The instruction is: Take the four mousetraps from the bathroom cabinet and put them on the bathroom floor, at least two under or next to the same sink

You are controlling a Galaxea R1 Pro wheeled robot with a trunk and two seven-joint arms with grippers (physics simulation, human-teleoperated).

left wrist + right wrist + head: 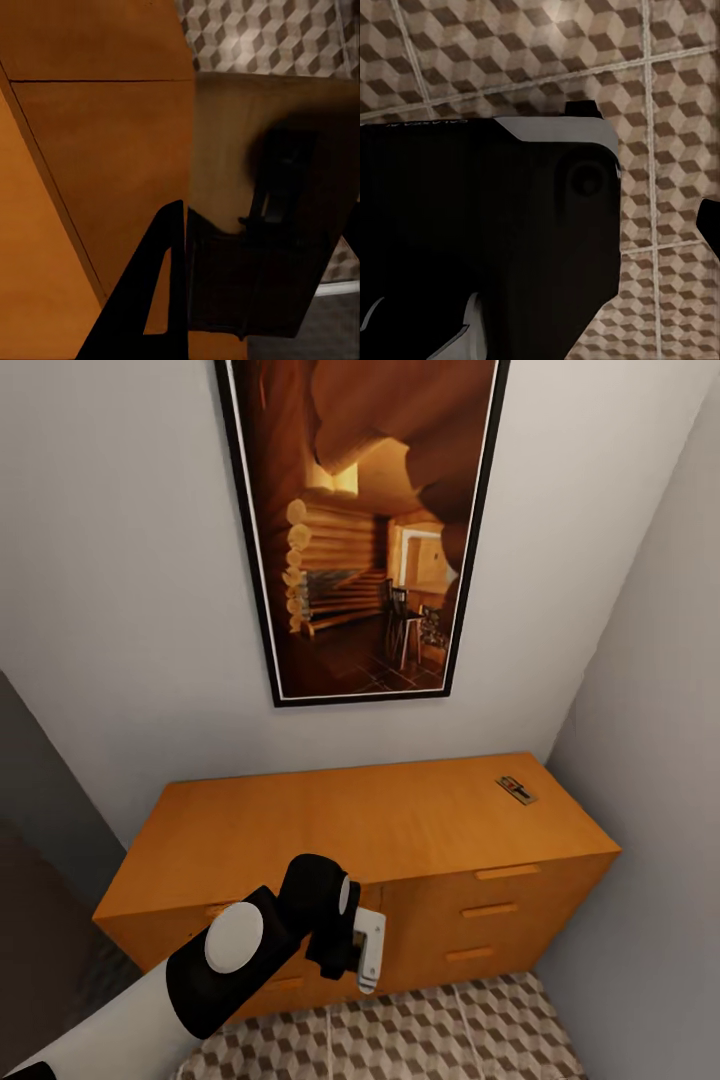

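— Where the head camera looks down, what lies there?
— One mousetrap (516,790) on the cabinet (400,830) top, far right corner. The left gripper (367,952) hangs before the drawers, above the bathroom floor (450,1035).
— And its wrist camera?
— A mousetrap (274,225) pinched between the fingers (150,300).
— The right wrist?
— Patterned tiles behind a black housing (487,240); finger spread cannot be told.

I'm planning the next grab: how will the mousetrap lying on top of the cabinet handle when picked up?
The mousetrap looks like a small flat board, so probably stiff and light. Lying flat on the cabinet top, it should slide rather than roll, and offers little height to grip.
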